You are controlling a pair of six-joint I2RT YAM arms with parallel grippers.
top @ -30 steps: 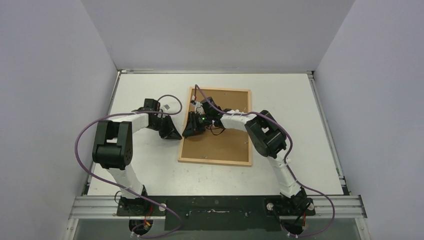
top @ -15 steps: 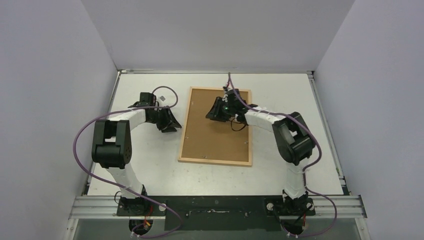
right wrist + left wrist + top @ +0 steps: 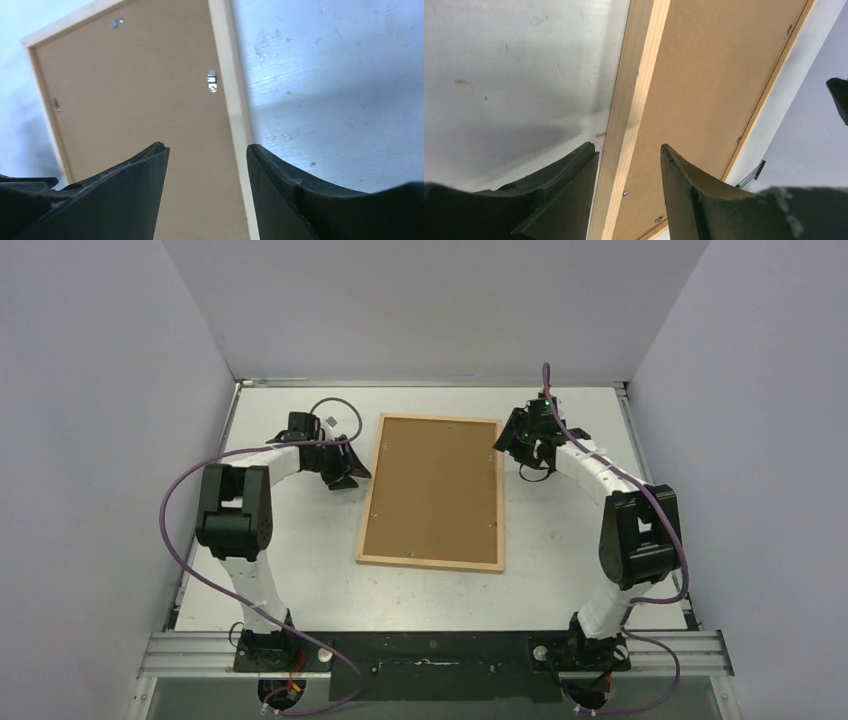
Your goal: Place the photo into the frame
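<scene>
The light-wood frame (image 3: pixel 430 563) lies flat mid-table with a brown backing board (image 3: pixel 435 490) filling it. The photo is hidden. My left gripper (image 3: pixel 350 472) hangs at the frame's upper left side. In the left wrist view its jaws (image 3: pixel 628 146) stand open over the left rail (image 3: pixel 639 85), holding nothing. My right gripper (image 3: pixel 508 440) is near the frame's upper right corner. Its jaws (image 3: pixel 205 146) are open and empty above the right rail (image 3: pixel 227 75) and the board (image 3: pixel 135 90).
Small metal tabs (image 3: pixel 212 80) sit along the board's edges. White table (image 3: pixel 580 530) surrounds the frame, with grey walls on three sides and a raised rim (image 3: pixel 640 470) at the right. A black rail with the arm bases (image 3: pixel 430 655) runs along the near edge.
My right gripper has swung from the board's left side across to the frame's upper right corner and opened. My left gripper has opened and shifted slightly up towards the frame's left edge.
</scene>
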